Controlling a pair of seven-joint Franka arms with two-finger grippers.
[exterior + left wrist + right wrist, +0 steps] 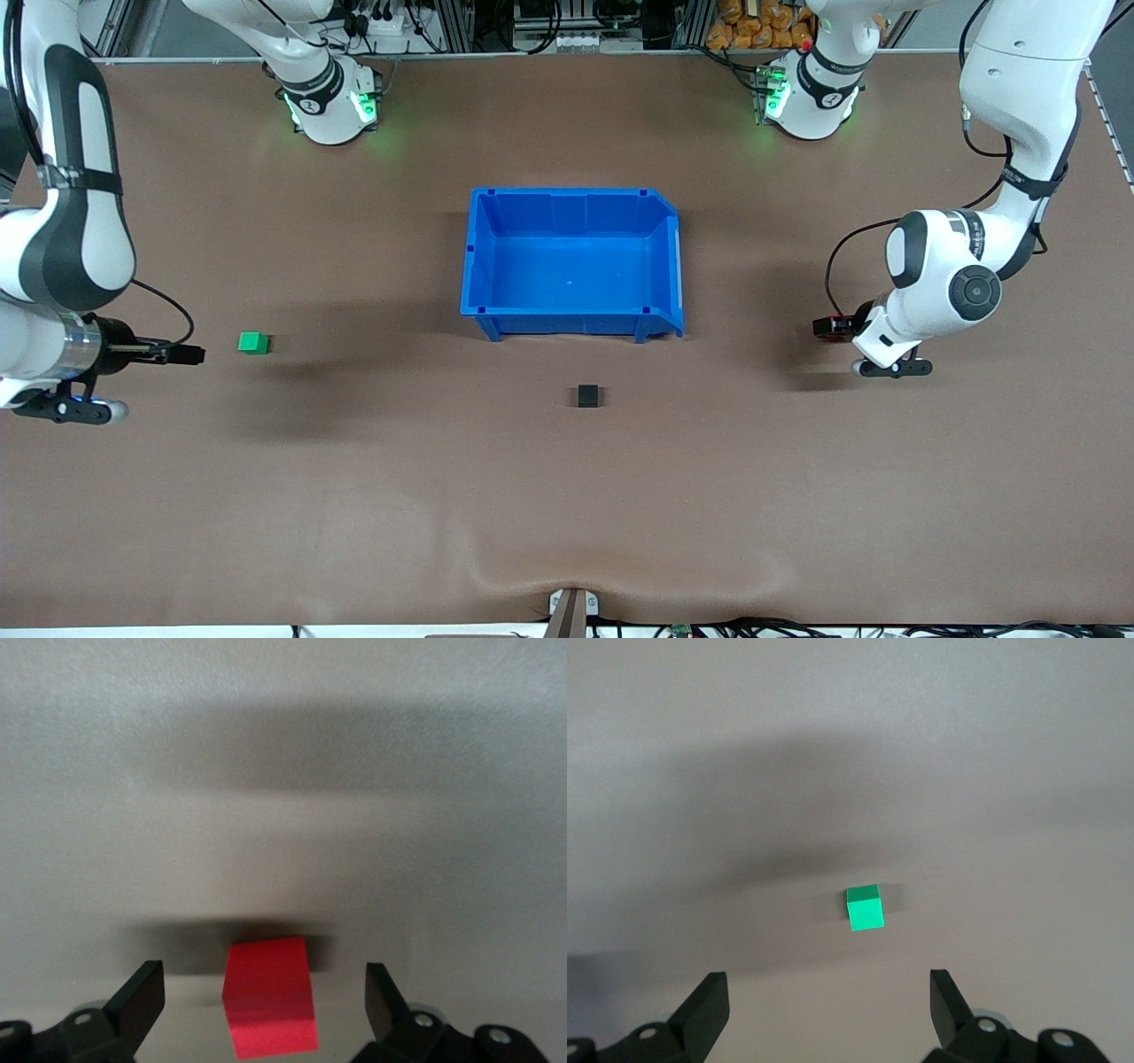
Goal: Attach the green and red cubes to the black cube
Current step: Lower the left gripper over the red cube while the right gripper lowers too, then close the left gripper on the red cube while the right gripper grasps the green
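Pincer spread wide on each arm, I judge I'm at the approach: left pincer point(264, 1010) must straddle the small bright red cube point(268, 1006), right pincer point(828, 1010) the small bright green cube point(864, 907).

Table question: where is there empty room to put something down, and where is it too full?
The widest bare stretch of table lies nearer the camera than the black cube. The blue bin is empty too. It is tight at both ends: the open left pincer straddles the red cube, and the open right pincer hangs near the green cube.
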